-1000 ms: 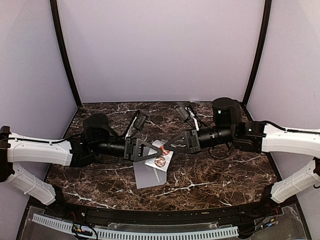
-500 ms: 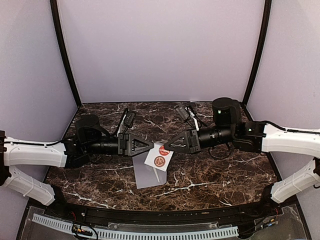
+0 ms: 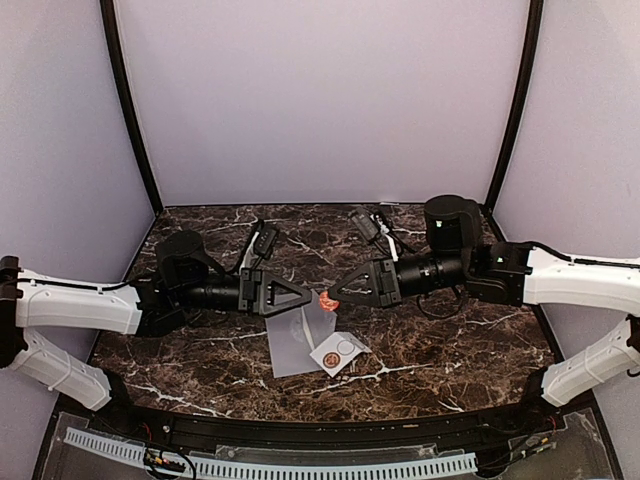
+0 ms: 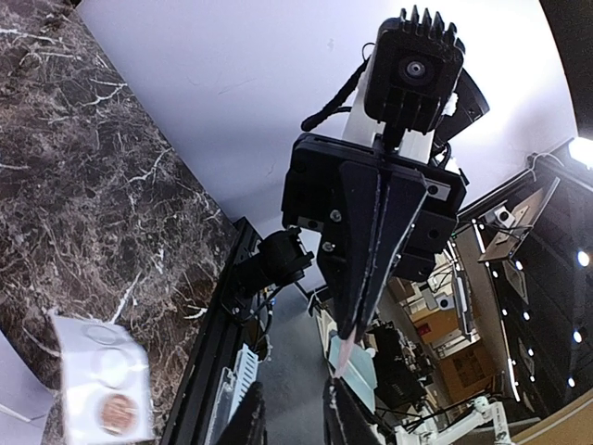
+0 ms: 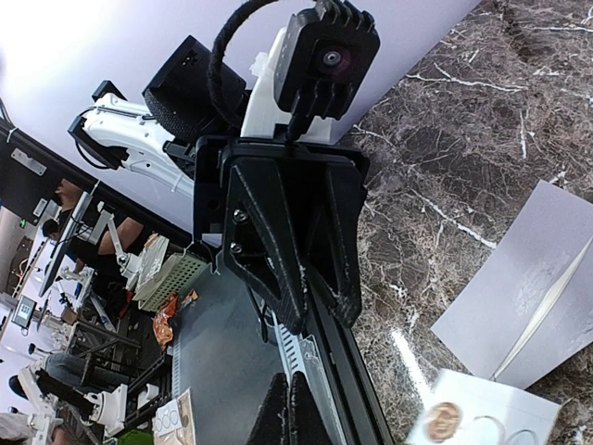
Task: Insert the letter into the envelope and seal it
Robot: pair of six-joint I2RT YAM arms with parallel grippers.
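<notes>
The grey-lavender envelope (image 3: 297, 342) lies flat on the marble table (image 3: 450, 350) under both grippers, and it also shows in the right wrist view (image 5: 523, 297). The letter is out of view. My right gripper (image 3: 332, 293) hangs above the envelope, shut on a round red seal sticker (image 3: 324, 297), which shows edge-on as a thin pink sliver (image 4: 343, 357) only in the left wrist view. My left gripper (image 3: 308, 297) faces it tip to tip, jaws a little apart with nothing between them. A white sticker strip (image 3: 338, 352) lies partly on the envelope's right corner.
Black cables and small cameras sit on the arms. Lavender walls close in the back and both sides. A black rail (image 3: 300, 430) runs along the near edge.
The white sticker strip dropped from between the grippers onto the envelope's right corner, leaving one red seal at the right gripper's tip. The left gripper pulled back left, then returned and narrowed.
</notes>
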